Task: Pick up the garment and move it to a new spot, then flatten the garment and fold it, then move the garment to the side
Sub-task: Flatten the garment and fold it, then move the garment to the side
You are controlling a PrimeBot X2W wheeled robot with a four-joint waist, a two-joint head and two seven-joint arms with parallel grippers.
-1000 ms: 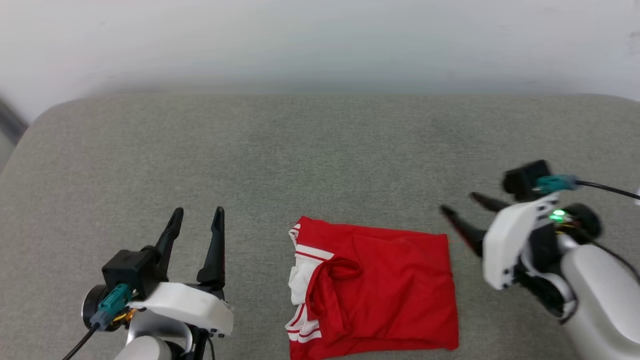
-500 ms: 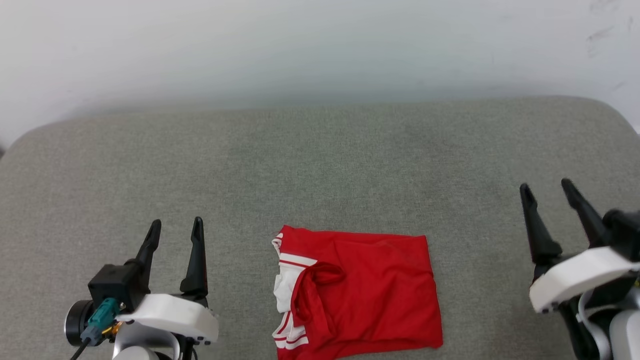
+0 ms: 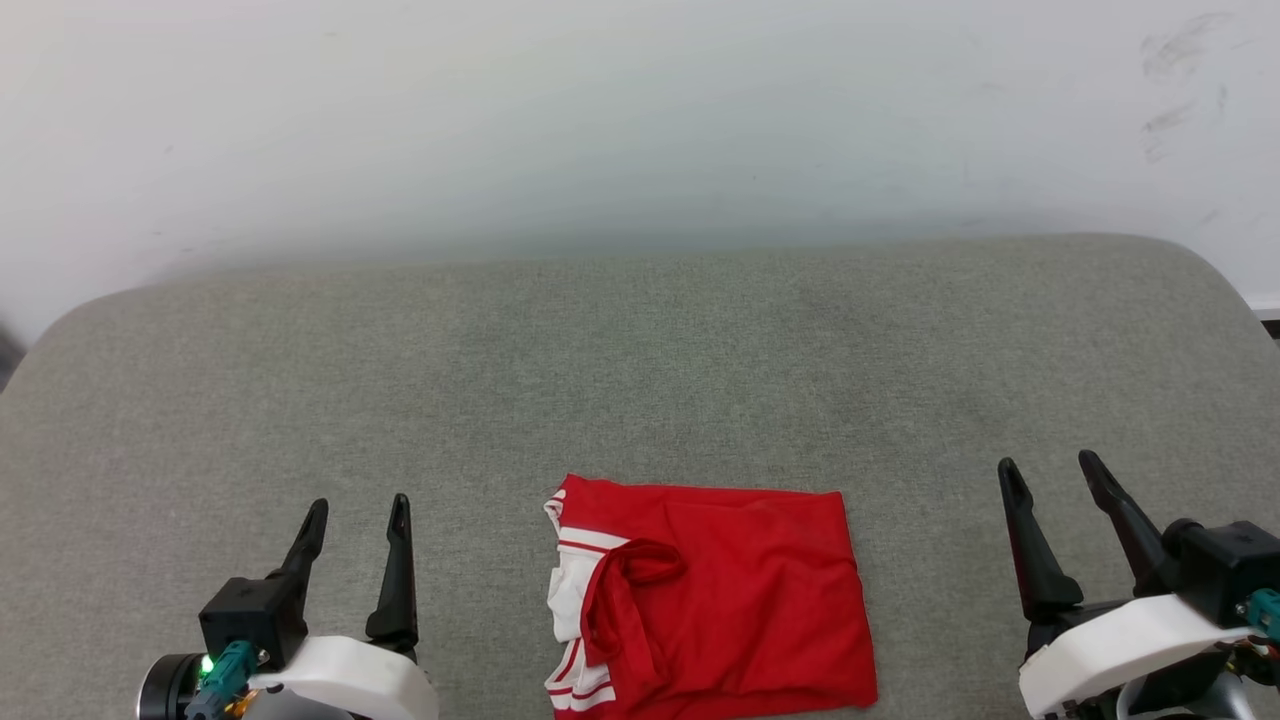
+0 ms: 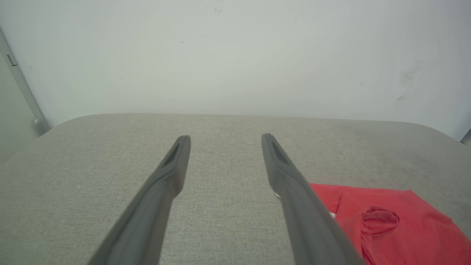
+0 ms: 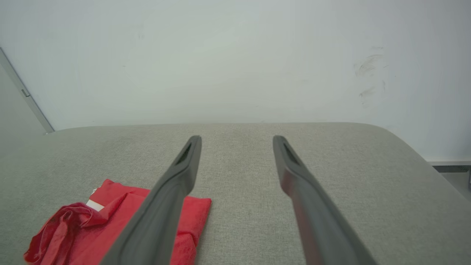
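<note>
Two of the task's three stages look done, judging by how things lie. At the lower left of the head view, the left gripper (image 3: 358,503), two long dark fingers on a white housing, hangs above the grey fabric-covered table (image 3: 640,380) with its jaws spread wide and nothing between them. In the lower middle, touching neither gripper, lies the bright red jersey garment with white, red-striped sleeve trim (image 3: 740,600). It forms a compact, roughly rectangular packet, with trim and a rumpled neck opening along its left edge and fairly straight top and right edges. No letters or number show, so the printed face is probably folded inside or underneath. At the lower right, the right gripper (image 3: 1047,462), of the same build, likewise has its jaws fully apart and empty, well clear of the cloth. Flattening and folding therefore appear finished. Whether the packet has had its final move to the side cannot be settled: it sits near the bottom centre, so that step likely remains.
</note>
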